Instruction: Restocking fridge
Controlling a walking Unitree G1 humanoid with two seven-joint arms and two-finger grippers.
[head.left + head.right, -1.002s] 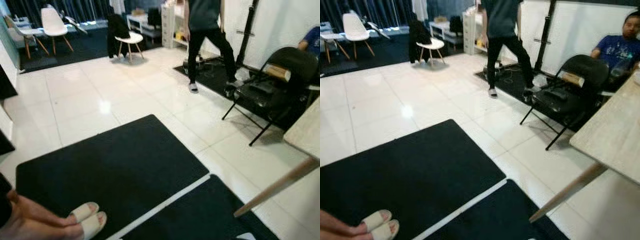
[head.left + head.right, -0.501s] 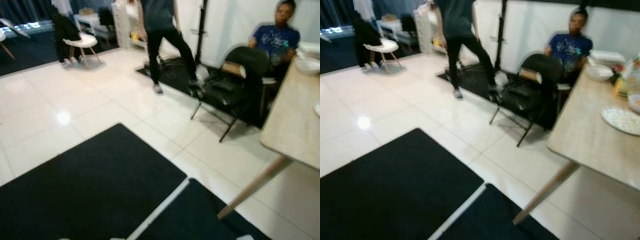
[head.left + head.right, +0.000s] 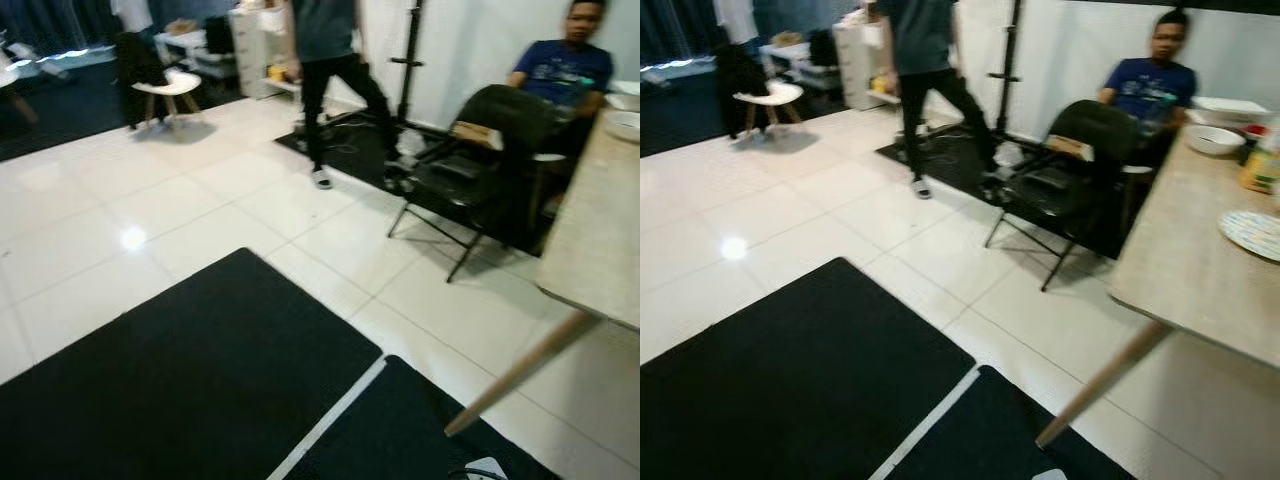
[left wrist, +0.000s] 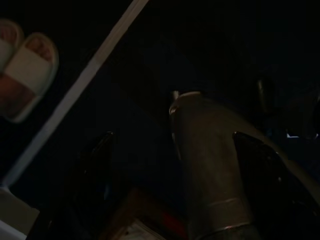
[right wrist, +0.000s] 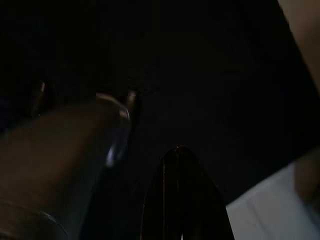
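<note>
Cylinder: smooth, grey, round-sided item (image 4: 210,165) close before the left tool (image 4: 172,137); label too dark to read.
Second item: opaque, brownish cylinder (image 5: 60,165) by the right tool (image 5: 145,150).
Tool state: left open, right closed.
Below: black matte mats (image 3: 200,370), glossy white tile floor (image 3: 200,200).
Tabletop: pale wood grain (image 3: 1200,260), with a tapered round leg.
Chair: black folding chair (image 3: 1070,170).
</note>
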